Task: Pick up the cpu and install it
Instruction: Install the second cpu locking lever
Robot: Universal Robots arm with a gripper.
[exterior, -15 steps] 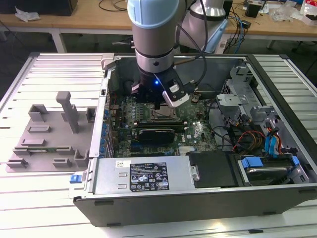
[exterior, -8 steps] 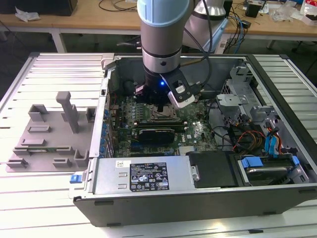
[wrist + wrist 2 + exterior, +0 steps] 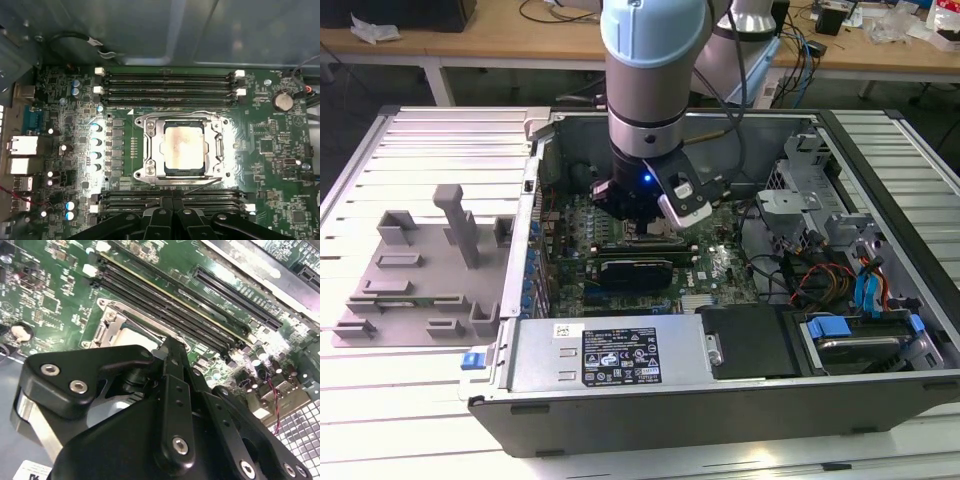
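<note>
The cpu, a square chip with a dull silver top, lies flat inside the metal-framed socket on the green motherboard. In the first wrist view my gripper hangs just beside the socket's edge. Its two black fingers are pressed together and hold nothing. In the second wrist view the gripper points down at the socket, covering most of it. In the exterior view the gripper sits low inside the open computer case, above the board's middle.
Memory slots run along both sides of the socket. The case holds a power supply at the front and drives with cables on the exterior view's right. A grey fixture with upright blocks stands outside the case on the exterior view's left.
</note>
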